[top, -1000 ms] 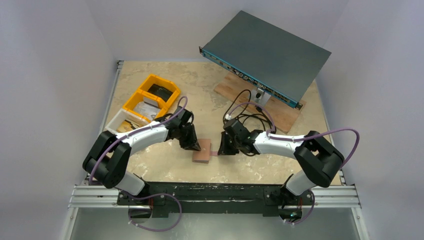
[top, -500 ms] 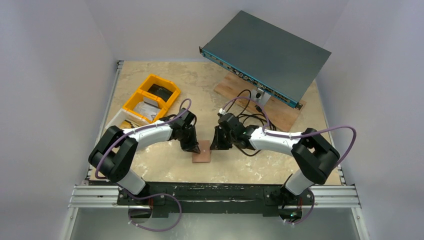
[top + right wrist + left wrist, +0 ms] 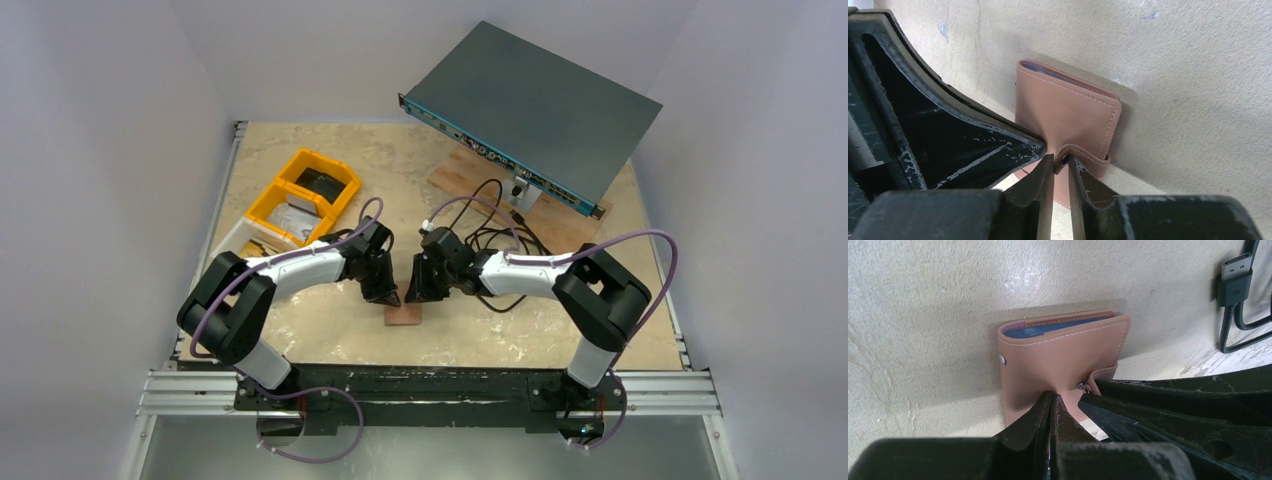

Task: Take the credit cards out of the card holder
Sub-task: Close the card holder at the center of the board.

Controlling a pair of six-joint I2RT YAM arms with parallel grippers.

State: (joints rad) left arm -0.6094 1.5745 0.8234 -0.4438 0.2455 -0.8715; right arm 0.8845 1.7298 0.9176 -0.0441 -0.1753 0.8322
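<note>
My left gripper (image 3: 1050,407), shut, tips against the tan leather bifold card holder (image 3: 1058,355); my right gripper (image 3: 1060,162) opening, its fingers astride its snap tab (image 3: 1090,156); black cable plug (image 3: 1235,287) nearby on the desk (image 3: 923,300).

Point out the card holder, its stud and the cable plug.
card holder (image 3: 1063,357), left wrist view, middle of tan cover.
stud (image 3: 1002,359), left wrist view, its metal head.
cable plug (image 3: 1235,287), left wrist view, its black body.

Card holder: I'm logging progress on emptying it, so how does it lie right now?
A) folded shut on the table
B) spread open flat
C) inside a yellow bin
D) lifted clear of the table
A: the card holder lies folded on the table, covers together, with the left gripper and right gripper at its snap strap.
</note>
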